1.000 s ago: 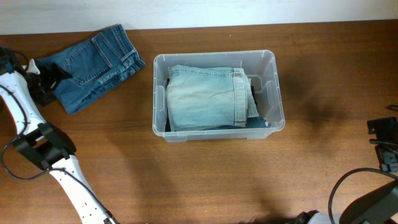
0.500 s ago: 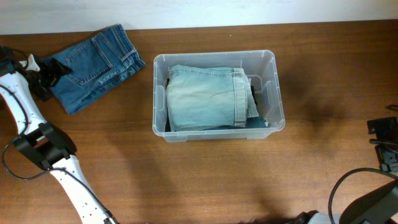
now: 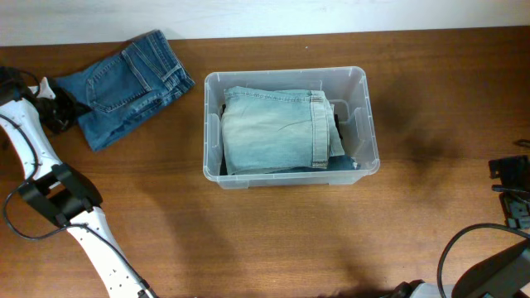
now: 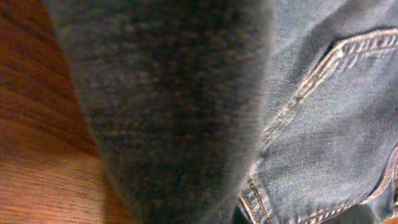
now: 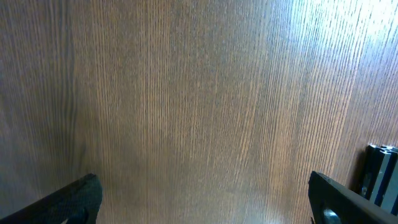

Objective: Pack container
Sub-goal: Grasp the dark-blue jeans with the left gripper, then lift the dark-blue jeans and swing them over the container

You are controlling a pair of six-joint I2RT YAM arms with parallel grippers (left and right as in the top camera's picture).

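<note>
left pincer closed on blue jeans, container mid-table with bare wood around it

at the far left the left arm [image 3: 31, 157] ran along the table's [image 3: 273, 240] left edge. the left gripper [image 3: 65, 109] sat at the left hem of the blue jeans [image 3: 124, 83], its jaws together and pinched on that hem. from the left wrist a dark, blurred fold of denim pressed right up to the lens. a stitched pocket seam showed to the right of the fold and a sliver of wood to its left.

the blue jeans lay flat in the back-left corner, their far edge close to the table's back edge. their right corner was near the container [image 3: 286, 73] but apart from it, with a strip of bare wood between them.

the container stood upright about mid-table, toward the back, its long sides parallel to the table's edges. folded pale jeans [image 3: 273, 132] filled most of it, lying below the rim, with darker cloth showing under them at the right end. bare wood ran the full width in front of the container, and a broad stretch lay open on its right.

at the far right edge was the right arm [image 3: 512, 203]. the right gripper [image 5: 214, 202] hung over bare wood with its jaws wide apart, holding nothing.
</note>
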